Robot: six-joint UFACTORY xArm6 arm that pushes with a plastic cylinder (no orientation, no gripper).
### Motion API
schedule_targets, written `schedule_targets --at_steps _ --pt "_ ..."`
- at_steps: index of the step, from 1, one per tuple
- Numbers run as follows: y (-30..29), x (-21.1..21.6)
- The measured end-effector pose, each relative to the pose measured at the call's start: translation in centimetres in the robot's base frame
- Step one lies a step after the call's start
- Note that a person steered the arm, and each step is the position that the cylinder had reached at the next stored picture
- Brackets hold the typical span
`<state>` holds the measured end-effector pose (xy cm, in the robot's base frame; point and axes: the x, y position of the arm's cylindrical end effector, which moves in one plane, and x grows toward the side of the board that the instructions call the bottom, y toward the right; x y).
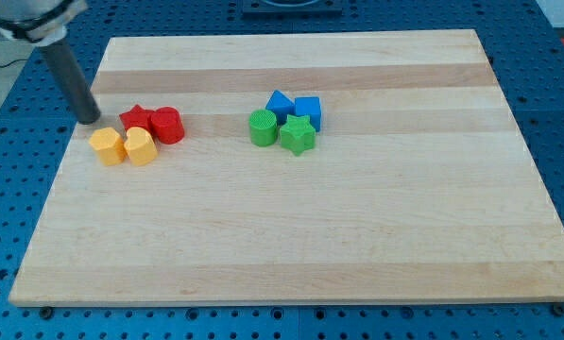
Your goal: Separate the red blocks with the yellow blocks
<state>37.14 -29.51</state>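
A red star block (135,119) and a red cylinder (167,125) sit side by side at the view's left. Just below them and touching them are a yellow hexagon block (107,145) and a yellow rounded block (140,146). My tip (90,119) is on the board just left of the red star and above the yellow hexagon, a small gap away from both.
A green cylinder (262,127), a green star (298,135), a blue triangle block (280,103) and a blue cube (308,111) form a cluster at the centre top. The wooden board (291,236) lies on a blue perforated table.
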Motion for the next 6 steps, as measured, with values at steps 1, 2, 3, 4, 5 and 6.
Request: schedule_targets --at_steps 1,2,3,4,5,6 --pt "1.4 2.4" --pt "7.0 4.5" --pt "13.5 4.1" --pt "14.6 1.5" --pt "14.1 0.7" --pt "13.9 1.0"
